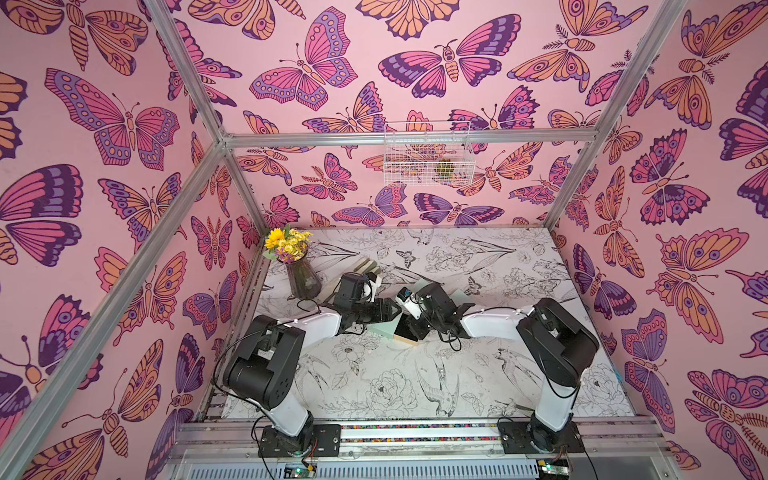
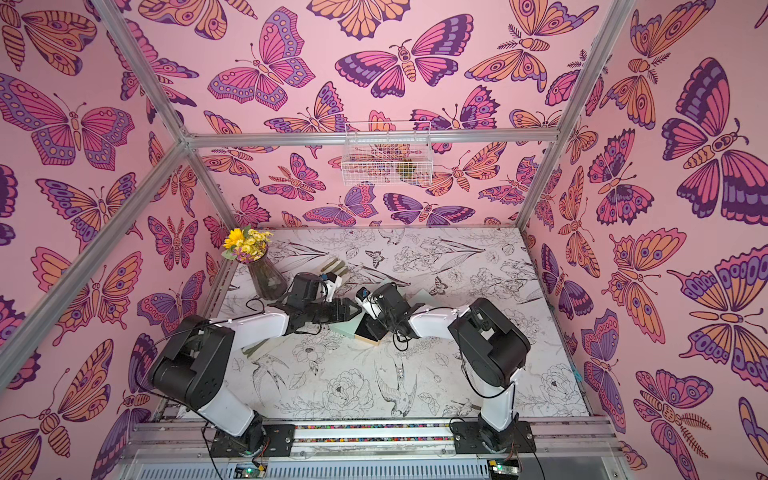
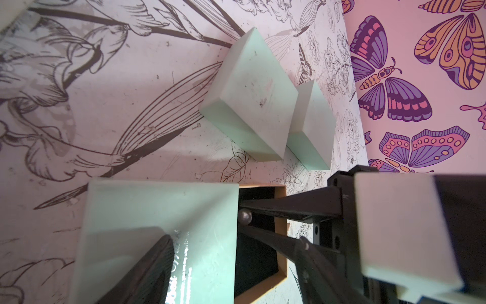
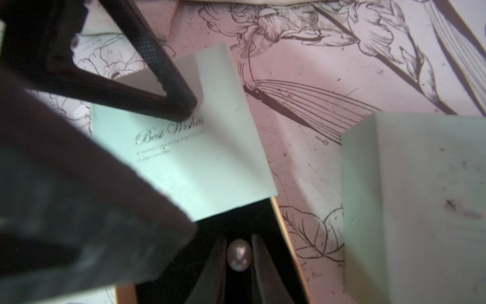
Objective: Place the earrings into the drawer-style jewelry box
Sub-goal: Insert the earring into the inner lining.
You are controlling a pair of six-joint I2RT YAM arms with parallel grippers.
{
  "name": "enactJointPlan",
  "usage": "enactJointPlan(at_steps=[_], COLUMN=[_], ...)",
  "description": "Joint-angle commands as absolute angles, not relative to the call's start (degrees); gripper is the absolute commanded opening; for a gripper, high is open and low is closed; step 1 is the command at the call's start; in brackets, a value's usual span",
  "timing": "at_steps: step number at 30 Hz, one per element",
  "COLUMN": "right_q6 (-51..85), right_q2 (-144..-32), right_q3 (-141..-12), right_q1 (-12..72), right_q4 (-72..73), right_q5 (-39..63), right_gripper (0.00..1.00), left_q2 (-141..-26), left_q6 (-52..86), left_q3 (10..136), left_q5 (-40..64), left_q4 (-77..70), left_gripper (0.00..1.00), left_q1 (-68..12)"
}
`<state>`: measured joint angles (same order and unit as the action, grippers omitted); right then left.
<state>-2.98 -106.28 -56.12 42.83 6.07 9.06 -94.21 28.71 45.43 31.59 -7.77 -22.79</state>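
The left arm and right arm fold inward over the desk. The right fingers flank the pearl earring over the open drawer, lower centre; I cannot tell if they grip it. One left finger rests on the jewelry box; the left gripper is mostly open.

Pink panel walls swarm with purple, orange and magenta butterflies above a white surface inked with black flowers and birds. The mint-green cardboard jewelry box bears silver "Best Wishes" script. Its pull-out drawer is black-lined and tan-rimmed, and the round pearl earring is silvery white. A bunch of flowers shows yellow over a smoky glass vase.
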Motion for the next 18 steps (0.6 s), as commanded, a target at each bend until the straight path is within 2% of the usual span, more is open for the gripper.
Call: enactJointPlan(at_steps=[1,4,10,18], right_q6=[-2.73,-2.47,-0.79,7.22], right_q2=[-105.01,-103.68,-99.23,-87.64], right_q3=[-57.42,-57.76,-56.75,-51.16], right_q1=[42.51,42.53,42.39,42.37], right_q4=[2.31,2.24,1.9,-1.26], right_q5=[8.87,8.99,8.58,4.93], right_gripper=[0.33,0.38,0.39,0.38], left_q2=[-96.15,-95.9,-94.85,-88.99], left_q6=[27.95,28.02,28.35,28.83], left_q3=[43.34,43.3,43.9,45.79], left_q5=[30.92,30.89,31.4,31.11], left_q4=[-4.03,-3.96,-3.85,-1.49], left_gripper=[0.75,0.75,0.75,0.79], left_q1=[-22.92,-22.94,-22.94,-23.16])
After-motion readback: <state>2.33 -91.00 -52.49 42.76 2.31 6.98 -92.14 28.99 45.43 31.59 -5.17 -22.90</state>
